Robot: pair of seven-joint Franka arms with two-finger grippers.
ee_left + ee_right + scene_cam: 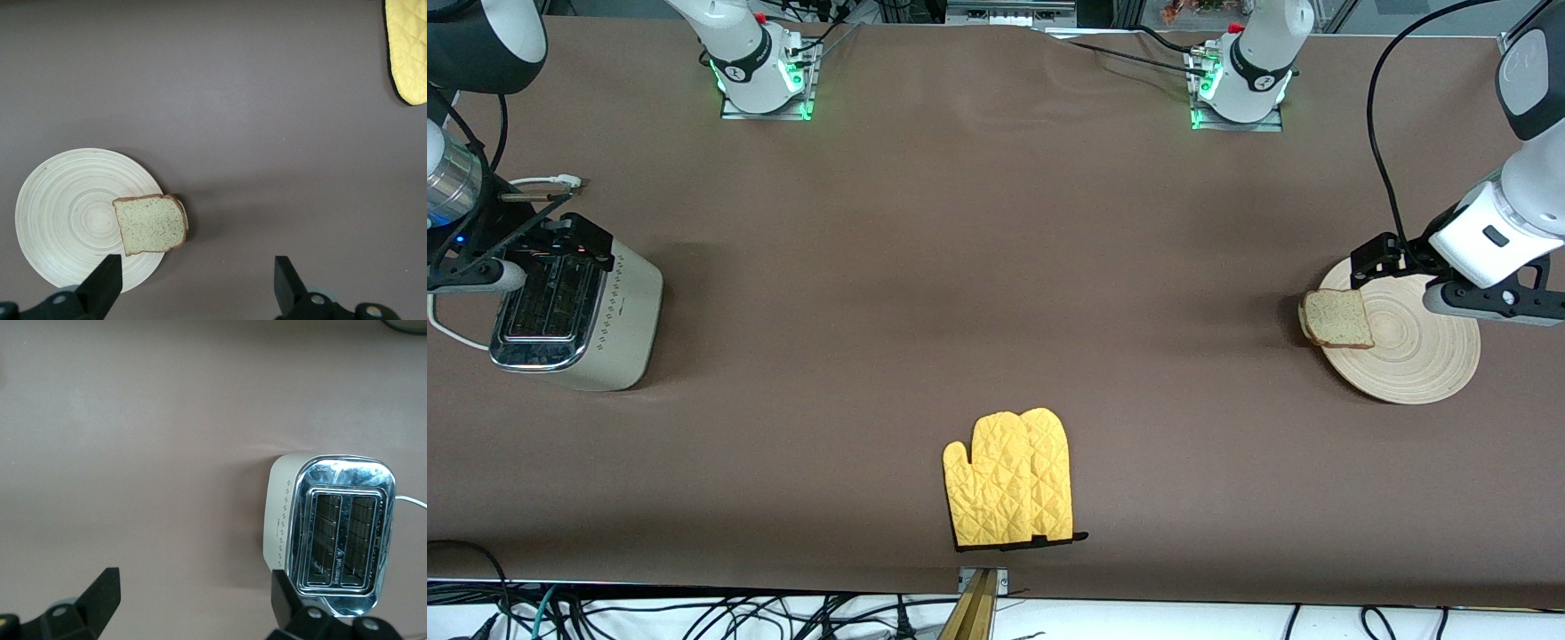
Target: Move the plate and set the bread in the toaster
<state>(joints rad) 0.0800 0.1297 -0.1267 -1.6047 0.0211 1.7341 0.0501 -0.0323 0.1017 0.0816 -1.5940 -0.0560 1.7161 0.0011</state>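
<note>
On the brown desk [978, 267], toward my left arm's end: one plate [1414, 356], round, light wood, concentric grooves, lying flat. Two stacked slices of bread [1336, 318], pale and speckled with a brown crust, rest on the plate's rim at the edge facing the desk's middle, part of the slices overhanging the rim.

My left gripper [1383, 262] hangs over the plate's edge on the side toward the arm bases. In the left wrist view its two fingers [101, 285] stand spread wide, released, with the plate [60, 220] and bread [150, 224] below and nothing between them.

Toward my right arm's end: one toaster [578, 311], cream-beige body, dotted side, chrome top, two slots facing up and both vacant, white cord trailing from it.

My right gripper [547, 233] is up in the air over the toaster's end nearest the arm bases. In the right wrist view its fingers [101, 597] are spread apart, released, holding nothing, the toaster [333, 533] below them.

Near the front camera, about mid-desk: one yellow quilted oven mitt [1012, 478], black-trimmed cuff, flat, well apart from plate and toaster.
</note>
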